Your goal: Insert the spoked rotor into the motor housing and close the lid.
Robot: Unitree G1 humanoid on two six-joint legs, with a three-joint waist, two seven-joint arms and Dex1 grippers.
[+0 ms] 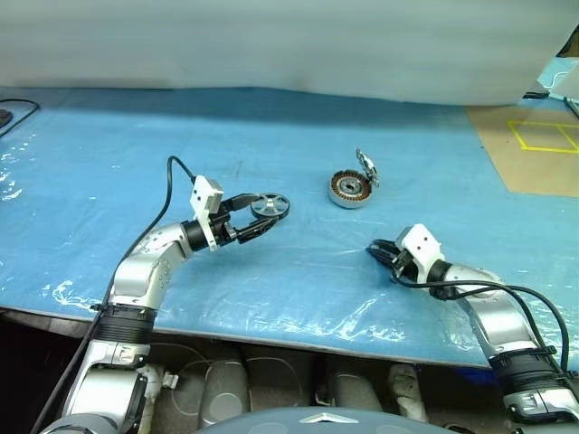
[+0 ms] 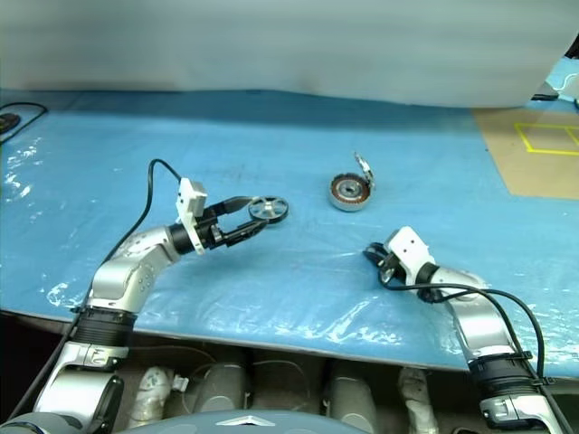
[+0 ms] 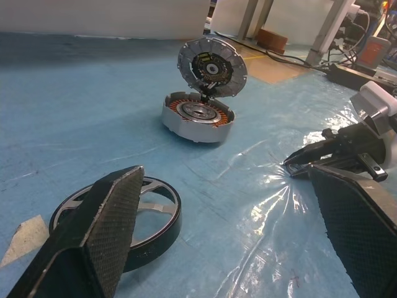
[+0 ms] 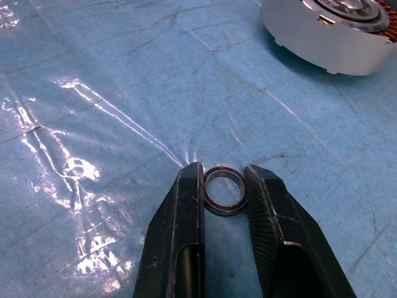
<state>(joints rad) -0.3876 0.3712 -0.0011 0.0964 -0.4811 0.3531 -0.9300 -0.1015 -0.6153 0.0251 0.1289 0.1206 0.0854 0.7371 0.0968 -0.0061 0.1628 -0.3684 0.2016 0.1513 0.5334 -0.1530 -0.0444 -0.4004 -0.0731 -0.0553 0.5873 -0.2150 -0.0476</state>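
Note:
The spoked rotor, a black-rimmed wheel with silver spokes, lies flat on the blue sheet. My left gripper is open wide above the sheet, and the rotor lies below and beyond one finger. The motor housing stands to the right with its copper windings showing. Its lid is hinged up, nearly upright. My right gripper is low over the sheet in front of the housing. Both its fingertips press a small metal ring.
A wrinkled blue plastic sheet covers the table, whose front edge runs just below my arms. A tan floor patch with yellow tape lies at the far right. A black cable rests at the far left, and a white wall stands behind.

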